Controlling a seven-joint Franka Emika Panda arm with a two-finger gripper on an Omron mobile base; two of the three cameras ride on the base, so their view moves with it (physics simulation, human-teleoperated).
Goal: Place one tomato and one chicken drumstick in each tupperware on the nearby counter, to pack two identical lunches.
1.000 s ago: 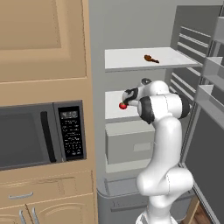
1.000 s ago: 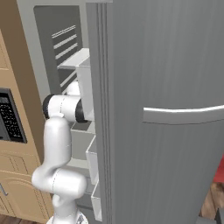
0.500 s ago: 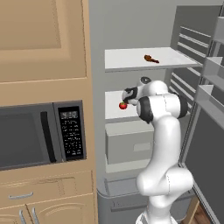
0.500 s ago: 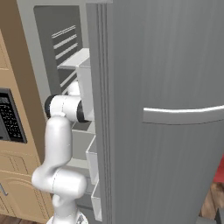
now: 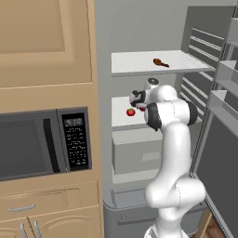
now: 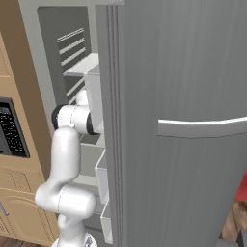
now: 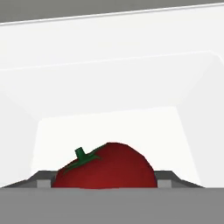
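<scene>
A small red tomato (image 5: 130, 112) sits on the middle shelf (image 5: 122, 122) of the open fridge. My gripper (image 5: 134, 105) reaches in from the right and stands over it. In the hand view the tomato (image 7: 105, 168) with its green stalk lies between my two fingertips (image 7: 43, 180), which stand against its left and right sides. A brown chicken drumstick (image 5: 160, 62) lies on the upper shelf (image 5: 139, 65), apart from the gripper. The tupperware and the counter are out of view.
A microwave (image 5: 42, 142) is set into tan cabinets left of the fridge. A white drawer (image 5: 135, 151) sits under the middle shelf. The open fridge door (image 6: 183, 125) with its bins (image 5: 223, 79) stands close on the arm's right side.
The fingers have closed in from wide open onto the tomato's sides. The arm has shifted slightly, and the tomato has stayed where it was.
</scene>
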